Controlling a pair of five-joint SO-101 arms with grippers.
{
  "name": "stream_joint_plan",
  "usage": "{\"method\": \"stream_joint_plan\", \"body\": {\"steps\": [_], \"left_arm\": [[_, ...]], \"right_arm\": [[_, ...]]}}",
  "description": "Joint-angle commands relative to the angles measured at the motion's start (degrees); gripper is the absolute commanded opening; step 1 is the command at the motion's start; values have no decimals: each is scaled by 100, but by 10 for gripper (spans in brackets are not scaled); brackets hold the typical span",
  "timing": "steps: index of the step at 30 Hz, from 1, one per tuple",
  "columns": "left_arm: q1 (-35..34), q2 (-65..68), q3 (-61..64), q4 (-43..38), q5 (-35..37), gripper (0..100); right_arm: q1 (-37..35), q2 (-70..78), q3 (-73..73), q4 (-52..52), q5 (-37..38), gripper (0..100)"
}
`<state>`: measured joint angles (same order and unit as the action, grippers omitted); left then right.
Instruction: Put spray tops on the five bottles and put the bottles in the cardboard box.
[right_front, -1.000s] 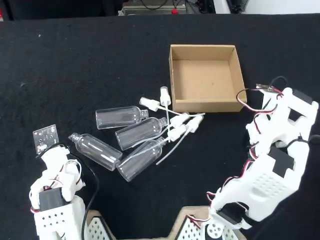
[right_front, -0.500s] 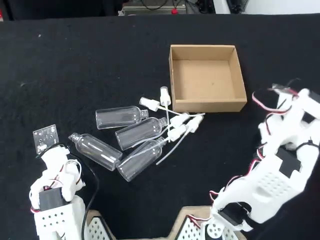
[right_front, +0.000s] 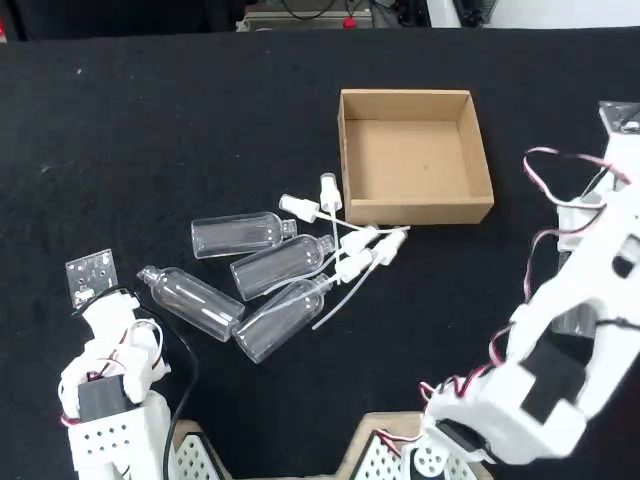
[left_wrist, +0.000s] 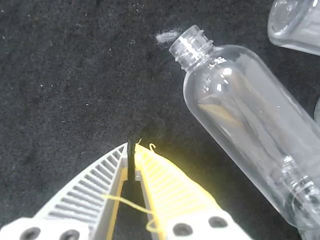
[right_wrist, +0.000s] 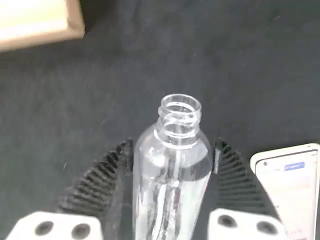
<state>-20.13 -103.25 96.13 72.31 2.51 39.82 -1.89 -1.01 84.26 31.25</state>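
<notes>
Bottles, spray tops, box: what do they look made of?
Bottles: most likely clear plastic, glossy. The black cloth shows through them and highlights run along the walls.
Spray tops: opaque white plastic by the look, with thin translucent tubes.
Cardboard box: brown cardboard, matte, with raw cut edges.

bottle (right_wrist: 172, 155) clear; box (right_front: 415, 212) tan — table (right_front: 150, 120) black

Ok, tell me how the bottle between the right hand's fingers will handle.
The bottle looks clear and empty, so probably light. Its round, smooth wall may twist or slip between the ribbed fingers of the right hand. It looks like thin plastic, so a hard squeeze could dent it.
</notes>
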Motion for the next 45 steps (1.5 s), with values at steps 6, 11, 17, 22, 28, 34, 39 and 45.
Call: {"method": "stream_joint_plan", "body": {"steps": [6, 11, 17, 22, 28, 34, 39, 45], "left_arm": [[48, -18, 127, 18, -9, 30], [48, -18, 127, 18, -9, 30], [48, -18, 127, 18, -9, 30], [48, -18, 127, 18, -9, 30], [48, -18, 127, 18, -9, 30], [48, -18, 127, 18, -9, 30], [48, -18, 127, 18, -9, 30], [48, -18, 127, 18, -9, 30]], "right_arm": [[-334, -2580, 3741, -3692, -545, 181], [-519, -3767, 5604, -5820, -1407, 181], [-501, -4497, 7468, -8176, -1943, 180], [-501, -4523, 8549, -9609, -1925, 180], [-501, -4558, 9112, -10075, -1969, 180], [-492, -4558, 9473, -10075, -1925, 185], [-492, -4558, 9648, -10031, -1925, 230], [-484, -4558, 9675, -9793, -1925, 322]]}}
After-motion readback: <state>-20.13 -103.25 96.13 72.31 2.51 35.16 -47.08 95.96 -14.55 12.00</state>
